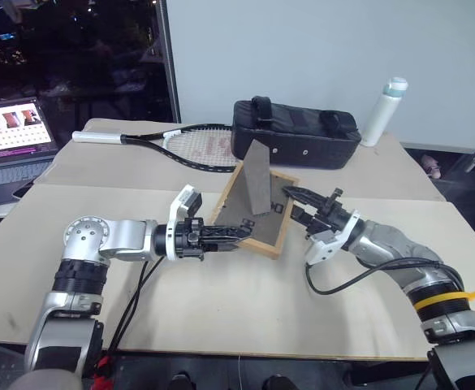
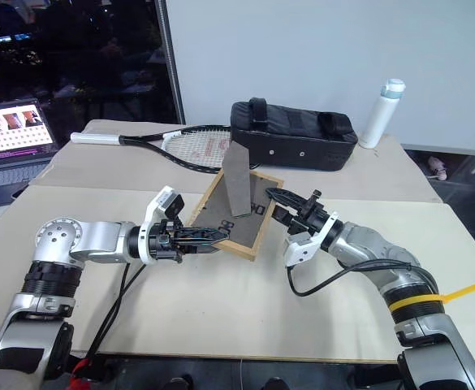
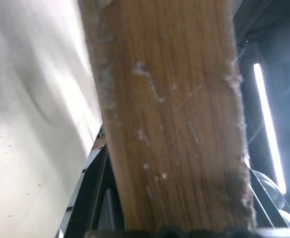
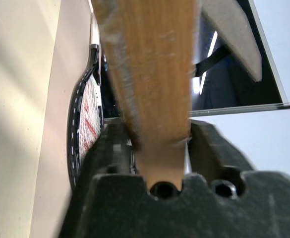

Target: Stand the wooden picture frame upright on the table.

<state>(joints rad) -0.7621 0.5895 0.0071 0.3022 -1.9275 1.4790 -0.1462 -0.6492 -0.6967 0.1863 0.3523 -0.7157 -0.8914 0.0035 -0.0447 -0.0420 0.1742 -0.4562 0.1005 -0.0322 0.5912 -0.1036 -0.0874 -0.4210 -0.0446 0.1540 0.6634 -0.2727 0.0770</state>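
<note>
- The wooden picture frame (image 1: 253, 213) is held over the middle of the table (image 1: 221, 301), tilted, with its dark back panel facing up and toward the camera.
- Its fold-out stand (image 1: 257, 177) sticks up from the back panel as a grey wedge, swung out from the panel.
- The left gripper (image 1: 241, 231) reaches in from the left, pointing across the table, and its jaws pinch the near-left edge of the frame; in the left wrist view the light wood rail (image 3: 174, 124) runs straight up out of the jaws.
- The right gripper (image 1: 295, 203) comes in from the right and its jaws are closed on the frame's right edge; in the right wrist view the wood rail (image 4: 152, 74) sits squeezed between the two black fingers (image 4: 211, 144).
- Whether the frame's lower edge touches the table cannot be told from the head views.
- Behind the frame, a black bag (image 1: 295, 134) lies on the far part of the table, with a tennis racket (image 1: 180, 145) to its left, its white handle pointing left.
- A white bottle (image 1: 383, 111) stands upright just right of the bag.
- An open laptop (image 1: 10, 142) sits off the table's left end, its screen lit.
</note>
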